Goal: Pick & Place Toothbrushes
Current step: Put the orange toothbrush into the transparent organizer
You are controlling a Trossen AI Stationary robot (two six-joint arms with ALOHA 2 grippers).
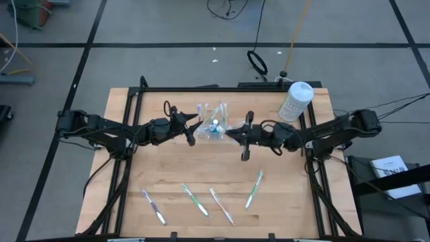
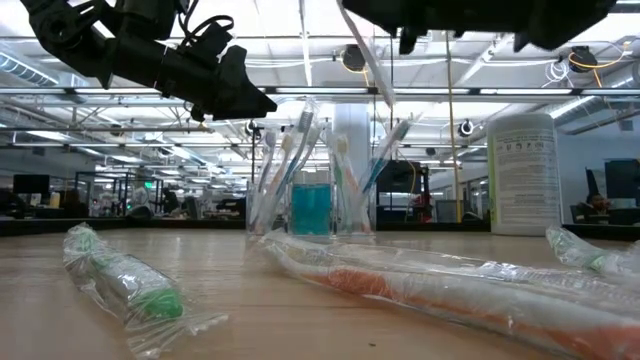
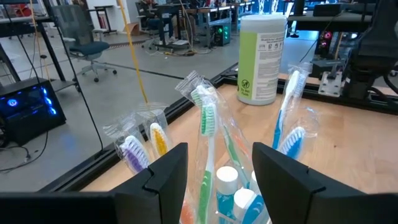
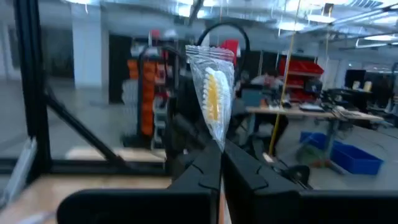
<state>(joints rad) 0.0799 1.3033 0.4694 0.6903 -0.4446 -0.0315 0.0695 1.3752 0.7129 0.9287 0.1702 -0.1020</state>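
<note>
My right end effector [image 4: 221, 158] was clenched on a wrapped yellow-bristled plastic toothbrush [image 4: 213, 99]; next, I should put it into the clear cup with the other toothbrushes.

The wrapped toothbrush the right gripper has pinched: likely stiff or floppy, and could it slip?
The right gripper is shut on the wrapped toothbrush, which stands straight above the fingers, so probably stiff and light. Its clear, crinkly wrapper looks slick and loose around the brush, so it might slide or twist in the pinch.

Four wrapped toothbrushes [image 1: 201, 201] lie on the table [image 1: 282, 215], beside one white canister [image 1: 295, 101]
</note>
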